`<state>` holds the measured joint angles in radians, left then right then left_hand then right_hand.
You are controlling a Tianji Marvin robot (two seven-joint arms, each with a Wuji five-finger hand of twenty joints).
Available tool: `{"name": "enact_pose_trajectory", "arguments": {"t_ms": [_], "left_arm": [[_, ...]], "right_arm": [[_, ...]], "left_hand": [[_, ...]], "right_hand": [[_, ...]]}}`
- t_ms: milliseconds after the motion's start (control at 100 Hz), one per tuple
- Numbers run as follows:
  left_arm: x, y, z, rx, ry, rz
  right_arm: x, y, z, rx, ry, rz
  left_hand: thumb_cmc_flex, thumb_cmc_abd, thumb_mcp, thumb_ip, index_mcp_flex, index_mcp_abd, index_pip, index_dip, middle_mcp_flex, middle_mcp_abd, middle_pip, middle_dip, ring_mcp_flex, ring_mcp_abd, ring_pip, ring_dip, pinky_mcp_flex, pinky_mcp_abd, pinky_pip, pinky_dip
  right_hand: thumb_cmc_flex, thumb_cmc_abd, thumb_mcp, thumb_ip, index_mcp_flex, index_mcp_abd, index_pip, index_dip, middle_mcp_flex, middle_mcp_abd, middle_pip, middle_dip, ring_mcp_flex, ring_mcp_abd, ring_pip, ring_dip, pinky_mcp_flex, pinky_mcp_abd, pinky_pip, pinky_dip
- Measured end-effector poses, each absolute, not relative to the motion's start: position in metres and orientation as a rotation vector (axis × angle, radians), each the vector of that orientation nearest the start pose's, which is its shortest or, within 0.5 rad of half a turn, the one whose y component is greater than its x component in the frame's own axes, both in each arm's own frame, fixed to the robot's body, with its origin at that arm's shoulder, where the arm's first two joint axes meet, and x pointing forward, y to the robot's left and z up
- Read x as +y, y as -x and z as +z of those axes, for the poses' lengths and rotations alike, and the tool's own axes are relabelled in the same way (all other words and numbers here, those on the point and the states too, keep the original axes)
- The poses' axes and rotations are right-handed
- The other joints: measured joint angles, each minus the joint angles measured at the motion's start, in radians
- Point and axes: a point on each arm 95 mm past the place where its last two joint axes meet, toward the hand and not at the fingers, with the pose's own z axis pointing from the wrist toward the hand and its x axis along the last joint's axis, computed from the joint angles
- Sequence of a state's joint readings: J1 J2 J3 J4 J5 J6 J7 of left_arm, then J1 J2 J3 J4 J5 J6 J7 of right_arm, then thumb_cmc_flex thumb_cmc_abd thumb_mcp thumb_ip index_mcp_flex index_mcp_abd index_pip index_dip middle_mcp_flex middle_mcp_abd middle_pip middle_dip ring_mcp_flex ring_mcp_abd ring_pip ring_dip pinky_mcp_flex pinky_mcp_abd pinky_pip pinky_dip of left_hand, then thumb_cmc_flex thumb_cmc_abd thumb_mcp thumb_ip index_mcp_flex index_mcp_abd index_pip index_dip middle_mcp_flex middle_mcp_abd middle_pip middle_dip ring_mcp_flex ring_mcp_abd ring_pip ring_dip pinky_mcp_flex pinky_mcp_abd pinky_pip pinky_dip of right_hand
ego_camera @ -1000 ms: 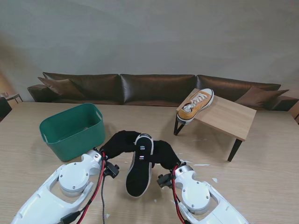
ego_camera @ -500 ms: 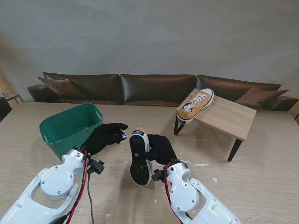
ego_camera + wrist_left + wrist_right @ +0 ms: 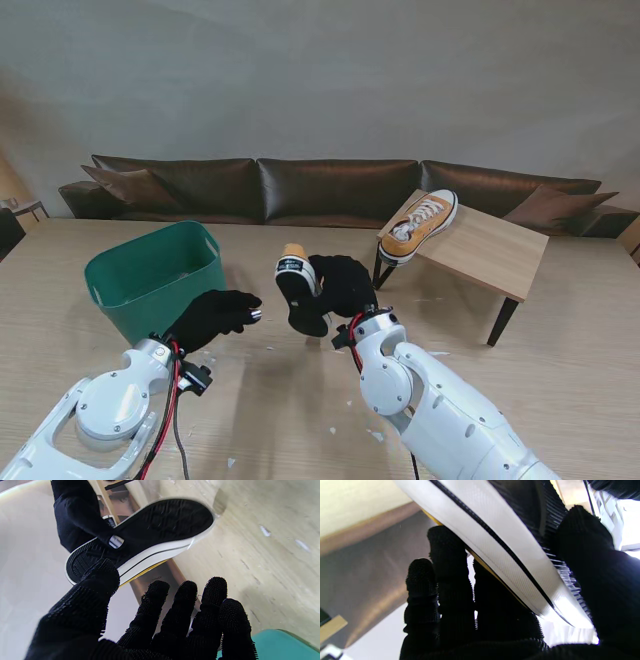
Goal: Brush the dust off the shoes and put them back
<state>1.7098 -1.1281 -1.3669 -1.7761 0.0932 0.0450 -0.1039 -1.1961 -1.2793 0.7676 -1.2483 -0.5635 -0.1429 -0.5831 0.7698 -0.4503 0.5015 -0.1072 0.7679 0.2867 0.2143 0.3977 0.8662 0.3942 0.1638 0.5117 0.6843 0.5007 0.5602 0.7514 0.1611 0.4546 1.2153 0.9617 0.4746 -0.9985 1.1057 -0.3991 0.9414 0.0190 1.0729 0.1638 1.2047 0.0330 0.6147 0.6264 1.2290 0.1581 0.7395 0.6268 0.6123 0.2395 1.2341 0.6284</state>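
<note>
While the green bin (image 3: pixel 155 280) is sitting unchanged near the table's (image 3: pixel 560 370) left edge, the left hand (image 3: pixel 212 316) is now hanging just beside it, fingers spread and holding nothing; a second ago it was cupping the shoe together with the other hand, so it is backing away toward the table's near-left corner. In the left wrist view its bristled fingertips (image 3: pixel 215 587) are standing apart, clear of the black sole. To the right of the bin, the shoe in hand (image 3: pixel 298 292) is now riding sole toward the camera above the middle of the table, farther from me than it was a moment earlier, and the right hand (image 3: pixel 342 284) alone is clamping it, thumb across the sole and fingers under the yellow upper as the right wrist view shows. By my reading, the brushing of this shoe is ending and the carry back is beginning. Farther right, the second shoe (image 3: pixel 419 225) is resting on the left corner of the low wooden stand (image 3: pixel 490 255), with bare board beside it where the carried one would fit.
</note>
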Motion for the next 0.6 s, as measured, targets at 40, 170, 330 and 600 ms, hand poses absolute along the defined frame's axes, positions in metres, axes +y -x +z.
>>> {"name": "enact_pose_trajectory", "arguments": {"t_ms": [40, 170, 330, 600], "left_arm": [[0.012, -0.373, -0.302, 0.923, 2.101, -2.002], [0.013, -0.37, -0.306, 0.925, 2.12, -1.978], [0.017, -0.366, -0.311, 0.923, 2.123, -1.953], [0.018, -0.365, -0.313, 0.916, 2.13, -1.941]], "right_arm": [[0.134, -0.45, -0.31, -1.402, 1.596, -2.931], [0.133, -0.461, -0.318, -1.484, 1.579, -2.931], [0.134, -0.466, -0.324, -1.473, 1.533, -2.941], [0.131, -0.452, -0.333, -1.47, 1.449, -2.893]], "left_hand": [[0.0, 0.0, -0.002, 0.0, 0.0, 0.006, 0.0, 0.003, 0.0, 0.002, 0.0, 0.0, 0.0, 0.001, 0.0, 0.0, 0.0, 0.001, 0.0, 0.0], [0.001, 0.024, -0.011, 0.0, 0.014, 0.012, 0.018, 0.013, 0.001, 0.005, 0.001, 0.0, 0.0, 0.003, 0.0, 0.0, 0.0, 0.002, -0.009, 0.0], [0.001, 0.035, -0.012, 0.0, 0.035, 0.022, 0.028, 0.025, 0.001, 0.008, 0.003, 0.001, 0.0, 0.003, 0.0, 0.0, 0.0, 0.002, -0.01, 0.0], [0.001, 0.035, -0.015, 0.0, 0.035, 0.022, 0.028, 0.033, 0.002, 0.012, 0.003, 0.01, 0.0, 0.004, 0.0, 0.0, 0.0, 0.003, -0.01, 0.001]], "right_hand": [[0.0, 0.0, 0.0, -0.001, -0.009, -0.021, 0.0, -0.018, 0.0, -0.021, -0.045, -0.032, 0.0, -0.009, -0.038, -0.02, 0.0, -0.01, -0.003, -0.005], [-0.001, -0.002, 0.0, -0.01, -0.011, -0.041, 0.0, -0.043, 0.002, -0.04, -0.085, -0.071, 0.0, -0.022, -0.069, -0.024, 0.0, -0.026, -0.003, -0.02], [-0.027, -0.002, 0.0, -0.01, -0.012, -0.077, 0.017, -0.049, 0.002, -0.066, -0.098, -0.082, 0.011, -0.046, -0.043, -0.011, 0.0, -0.027, -0.003, -0.021], [-0.032, -0.022, 0.0, -0.03, -0.012, -0.076, 0.052, -0.063, 0.001, -0.049, -0.095, -0.076, 0.009, -0.015, -0.042, 0.001, 0.0, -0.023, -0.003, -0.021]]}}
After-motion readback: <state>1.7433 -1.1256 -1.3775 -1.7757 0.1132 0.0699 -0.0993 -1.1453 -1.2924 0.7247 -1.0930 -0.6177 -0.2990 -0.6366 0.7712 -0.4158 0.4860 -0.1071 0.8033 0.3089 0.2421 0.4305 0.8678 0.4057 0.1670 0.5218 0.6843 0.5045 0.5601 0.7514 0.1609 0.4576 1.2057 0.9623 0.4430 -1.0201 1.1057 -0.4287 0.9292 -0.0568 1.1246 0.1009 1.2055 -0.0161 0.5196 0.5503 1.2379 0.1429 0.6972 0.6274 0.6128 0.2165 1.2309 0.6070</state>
